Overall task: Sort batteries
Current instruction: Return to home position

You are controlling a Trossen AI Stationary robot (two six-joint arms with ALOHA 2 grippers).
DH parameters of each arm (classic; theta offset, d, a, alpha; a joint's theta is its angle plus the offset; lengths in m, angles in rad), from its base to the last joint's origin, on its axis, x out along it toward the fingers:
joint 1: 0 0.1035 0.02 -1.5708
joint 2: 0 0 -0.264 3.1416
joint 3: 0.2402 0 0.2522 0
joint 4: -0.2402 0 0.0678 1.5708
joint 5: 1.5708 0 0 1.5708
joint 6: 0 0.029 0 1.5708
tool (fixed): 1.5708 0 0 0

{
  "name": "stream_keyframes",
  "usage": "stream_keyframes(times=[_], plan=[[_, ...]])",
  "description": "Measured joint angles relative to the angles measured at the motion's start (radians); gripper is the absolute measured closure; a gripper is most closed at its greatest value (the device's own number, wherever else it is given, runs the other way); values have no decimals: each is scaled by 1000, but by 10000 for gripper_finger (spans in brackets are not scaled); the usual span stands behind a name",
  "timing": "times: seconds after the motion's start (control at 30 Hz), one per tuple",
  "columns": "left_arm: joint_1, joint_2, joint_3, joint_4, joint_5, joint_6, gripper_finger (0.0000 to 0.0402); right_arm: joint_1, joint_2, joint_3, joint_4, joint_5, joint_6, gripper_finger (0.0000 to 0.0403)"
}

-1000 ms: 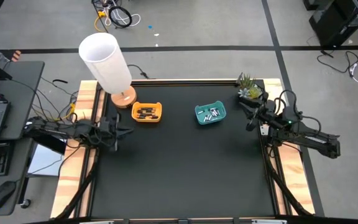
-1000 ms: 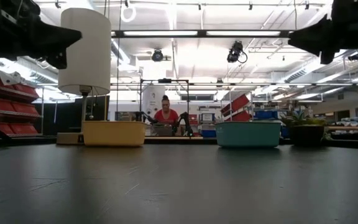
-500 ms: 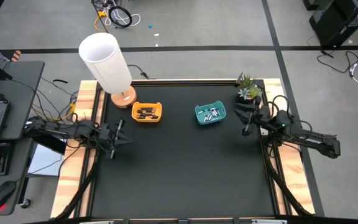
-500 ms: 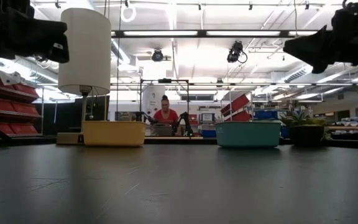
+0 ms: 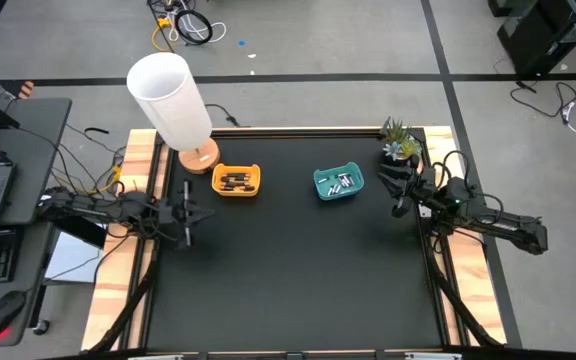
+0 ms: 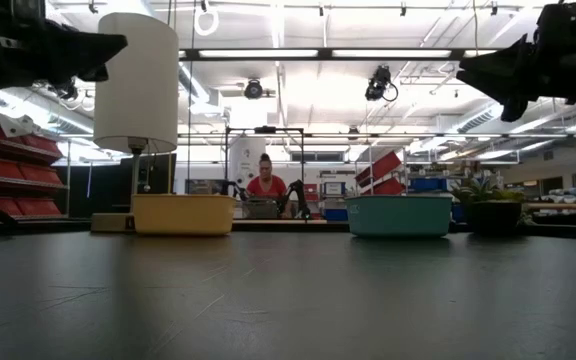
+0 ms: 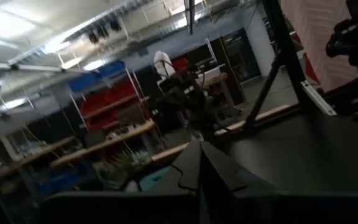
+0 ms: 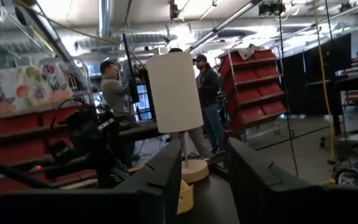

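Note:
Dark batteries (image 5: 234, 182) lie in an orange tray (image 5: 236, 181) at the table's far left. Pale batteries (image 5: 340, 184) lie in a teal tray (image 5: 338, 183) at the far right; both trays rest on the black table. My left gripper (image 5: 190, 212) hovers above the table's left edge, near the orange tray, with its fingers shut (image 7: 197, 148) on nothing. My right gripper (image 5: 398, 190) hovers at the right edge beside the teal tray. It is open (image 8: 204, 171), with nothing between its fingers. In the low view both grippers (image 6: 118, 42) (image 6: 463, 70) hang well above the table.
A white-shaded lamp (image 5: 173, 100) on a wooden base stands at the far left corner. A small potted plant (image 5: 401, 142) stands at the far right corner, just behind my right gripper. Beyond the table, people (image 6: 266, 183) are in the room.
My left gripper has rolled about its own long axis while staying in place. My right gripper has sunk a little and tipped its fingers upward, then held still.

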Motion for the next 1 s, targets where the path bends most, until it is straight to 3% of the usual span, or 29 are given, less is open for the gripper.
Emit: stream_keyframes(times=[0.23,1.0], plan=[[0,0,0,26,-1,13,386,0,0,0,2,0,-130,290],[0,0,0,25,-1,11,386,0,0,0,3,0,-134,288]])
